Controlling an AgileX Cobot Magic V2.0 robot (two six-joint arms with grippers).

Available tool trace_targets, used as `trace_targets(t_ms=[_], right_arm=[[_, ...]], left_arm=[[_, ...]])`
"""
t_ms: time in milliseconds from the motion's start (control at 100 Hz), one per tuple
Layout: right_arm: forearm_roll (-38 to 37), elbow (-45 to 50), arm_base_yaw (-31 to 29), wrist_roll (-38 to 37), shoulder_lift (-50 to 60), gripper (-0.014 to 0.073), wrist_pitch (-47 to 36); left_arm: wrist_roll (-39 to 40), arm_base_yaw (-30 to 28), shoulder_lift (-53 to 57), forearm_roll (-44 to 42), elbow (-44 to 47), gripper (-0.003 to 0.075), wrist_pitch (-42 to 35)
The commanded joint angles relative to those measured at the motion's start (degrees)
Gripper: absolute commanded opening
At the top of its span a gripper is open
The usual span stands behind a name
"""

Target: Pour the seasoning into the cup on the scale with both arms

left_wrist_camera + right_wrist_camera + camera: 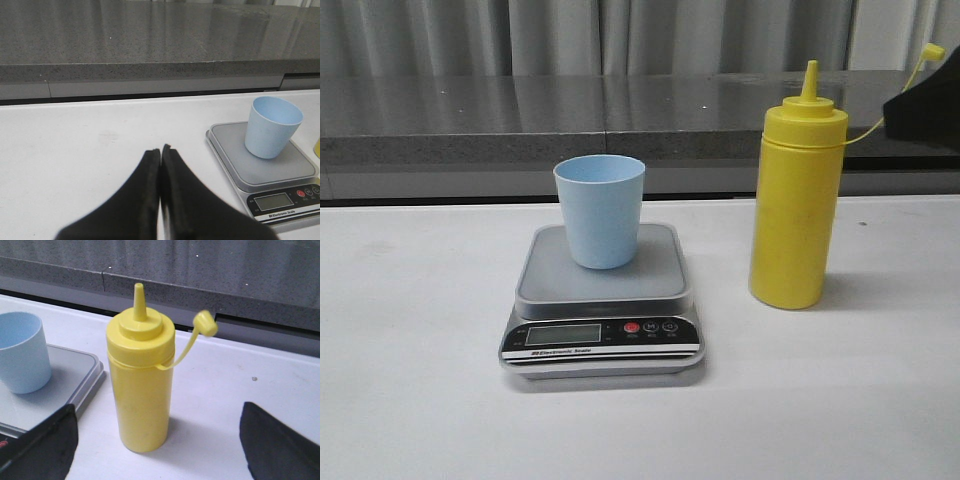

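Observation:
The pale blue cup point(600, 210) stands upright and empty on the silver-grey scale point(603, 300) at the table's middle. To its right, upright on the table, is the yellow seasoning bottle point(797, 200), nozzle bare, its cap point(932, 52) dangling on a strand. In the right wrist view my right gripper point(159, 409) is open, its fingers point(50, 440) wide on either side of the bottle point(142, 385) without touching it. My left gripper point(161, 150) is shut on nothing, high over the bare table to the left of the scale point(230, 145) and cup point(272, 127).
A grey stone ledge point(620, 110) runs along the back of the white table point(420, 400), with curtains behind it. A black part of the right arm point(925, 105) shows at the front view's right edge, to the right of the bottle.

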State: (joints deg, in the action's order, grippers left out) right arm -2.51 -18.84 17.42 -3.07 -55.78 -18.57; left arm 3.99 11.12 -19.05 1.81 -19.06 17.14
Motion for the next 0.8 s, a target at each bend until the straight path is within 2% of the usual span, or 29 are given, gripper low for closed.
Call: trace_targets(t_ms=[0,320,460,650,790], right_arm=[[0.21,-1.14,-1.08,0.37,6.1,0.0646,1.93],[0.21,-1.14,-10.24,0.37,22.0,0.0646,11.87],[0.21,-1.14,-10.47,0.37,27.23,0.0645,14.47],[0.21,-1.14,-10.47,0.37,33.21,0.0645,24.35],[0.21,-1.14,-10.47,0.37,36.36,0.0645,28.73]], left_arm=[[0.39,-0.09,-0.44,0.26,-1.5,-0.002,-4.56],[0.39,-0.09,-0.44,0.26,-1.5,-0.002,-4.56],[0.39,-0.09,-0.44,0.26,-1.5,-0.002,-4.56],[0.39,-0.09,-0.44,0.26,-1.5,-0.002,-4.56],[0.39,-0.09,-0.44,0.26,-1.5,-0.002,-4.56]])
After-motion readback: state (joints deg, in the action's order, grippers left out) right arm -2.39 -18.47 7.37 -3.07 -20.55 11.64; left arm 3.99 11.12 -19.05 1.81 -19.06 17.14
